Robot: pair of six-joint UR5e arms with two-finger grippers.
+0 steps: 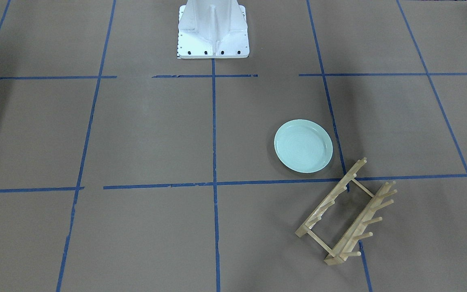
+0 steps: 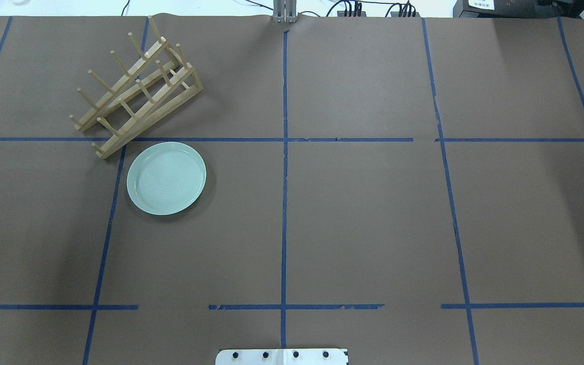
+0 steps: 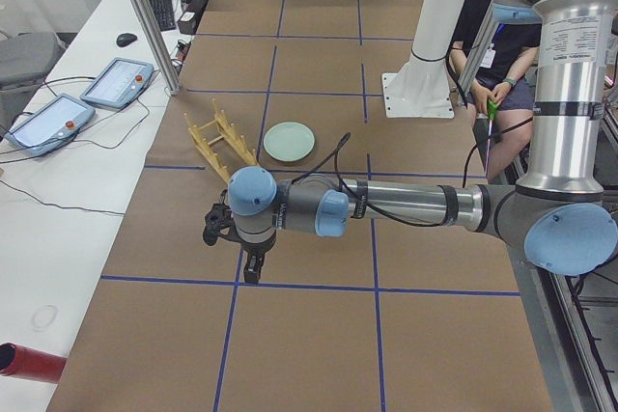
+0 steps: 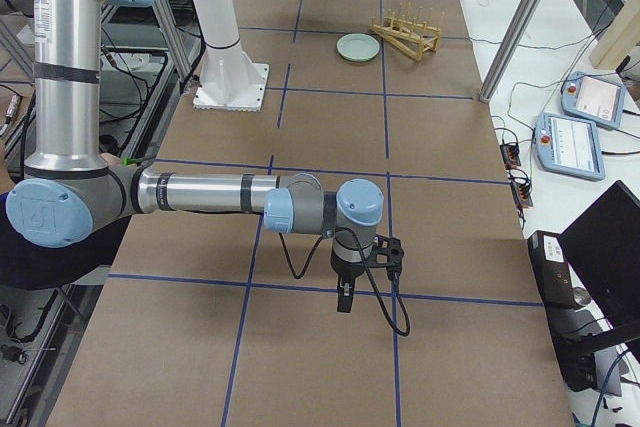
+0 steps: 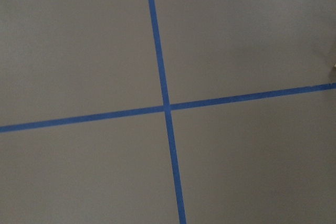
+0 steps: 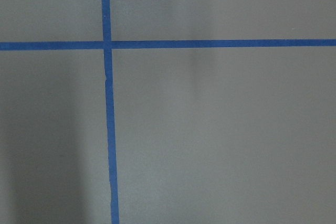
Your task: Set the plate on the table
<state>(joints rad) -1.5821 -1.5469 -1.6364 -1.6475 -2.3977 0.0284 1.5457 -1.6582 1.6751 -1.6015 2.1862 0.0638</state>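
On the tabletop the plate is laid flat beside the rack; placing is judged done. How far the left claw and right claw are opened cannot be told.

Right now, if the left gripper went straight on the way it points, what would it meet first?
Probably the table: the left gripper points straight down at bare brown surface near a blue tape crossing.

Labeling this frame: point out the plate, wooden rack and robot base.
plate [image 2: 166, 178]: overhead exterior view, centre of its well.
wooden rack [image 2: 160, 113]: overhead exterior view, rail nearest the plate.
robot base [image 1: 213, 48]: exterior front-facing view, white foot plate.
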